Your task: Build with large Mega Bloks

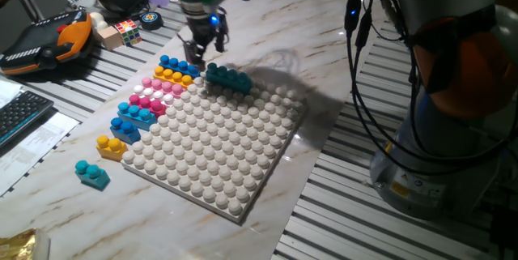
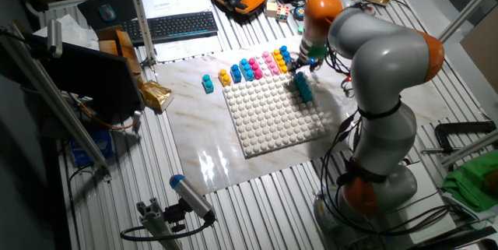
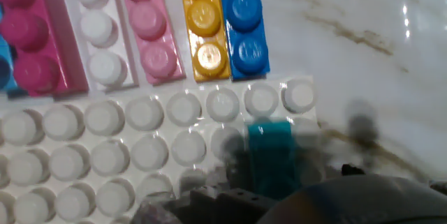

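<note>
A long teal Mega Blok sits on the far corner of the white studded baseplate; the hand view shows it blurred and close. My gripper hangs just above and behind it, open, with nothing between its fingers. Along the plate's left edge lie blue, yellow, pale pink, magenta and further blue bloks. A short yellow one and a loose teal one lie nearer the front. The other fixed view shows the gripper over the teal blok.
A small puzzle cube, a tape roll and an orange-black pendant lie behind the bloks. A keyboard is at the left. The arm's base and hanging cables stand at the right.
</note>
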